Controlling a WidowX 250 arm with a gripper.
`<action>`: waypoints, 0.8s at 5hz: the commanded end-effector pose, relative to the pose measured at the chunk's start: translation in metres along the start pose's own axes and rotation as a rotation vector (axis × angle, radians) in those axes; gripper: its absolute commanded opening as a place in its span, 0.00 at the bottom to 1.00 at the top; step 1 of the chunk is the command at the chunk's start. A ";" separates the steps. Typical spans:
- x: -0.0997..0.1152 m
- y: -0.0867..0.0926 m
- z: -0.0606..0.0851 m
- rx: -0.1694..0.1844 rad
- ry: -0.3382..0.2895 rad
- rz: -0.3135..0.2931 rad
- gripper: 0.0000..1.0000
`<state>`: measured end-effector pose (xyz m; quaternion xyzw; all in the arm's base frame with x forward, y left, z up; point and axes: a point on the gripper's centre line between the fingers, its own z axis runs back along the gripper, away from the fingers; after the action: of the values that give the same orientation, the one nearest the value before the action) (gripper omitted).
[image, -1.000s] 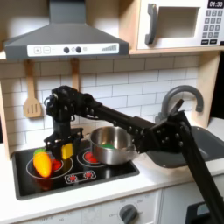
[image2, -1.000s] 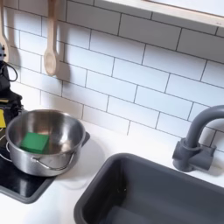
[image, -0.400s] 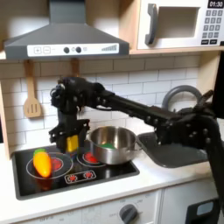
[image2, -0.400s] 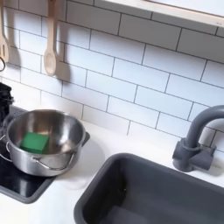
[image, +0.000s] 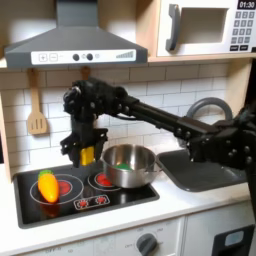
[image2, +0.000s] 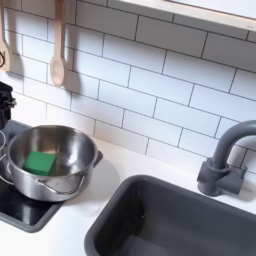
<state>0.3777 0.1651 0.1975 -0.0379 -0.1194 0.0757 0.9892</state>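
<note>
First exterior view: gripper (image: 80, 153) raised above the back left of the stovetop (image: 70, 202), just left of the steel pot (image: 128, 165), fingers narrowed around a yellow block (image: 87, 155) held clear of the burners. Exact pinch hard to make out, dark fingers blurring into the arm's shadow; block's lower half clear of the pot rim. Left of the pot, on the front left burner: an orange and yellow vegetable toy (image: 47, 185), well apart from the gripper. Inside the pot: a green piece (image: 121, 165), half hidden by the near wall here, plain as a green block (image2: 40, 161) in the second exterior view. Right of the pot: sink (image: 198, 168) and grey faucet (image: 208, 108), basin partly covered by the arm's dark links. Far left of the pot on the tiled wall: a wooden spatula (image: 37, 110); in the second exterior view a wooden spoon (image2: 58, 55) cut off at the top edge, and only a sliver of black arm at the second exterior view's left edge, fingers not readable there. Against one second ago: gripper and block higher above the stovetop, upper arm swung more upright; pot, green piece and vegetable toy unmoved.
</note>
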 end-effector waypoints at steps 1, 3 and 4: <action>0.003 -0.039 0.013 0.005 -0.014 -0.098 0.00; -0.007 -0.066 0.011 0.006 0.021 -0.189 0.00; -0.013 -0.076 0.012 0.003 0.031 -0.221 0.00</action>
<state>0.3732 0.0890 0.2147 -0.0245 -0.1077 -0.0349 0.9933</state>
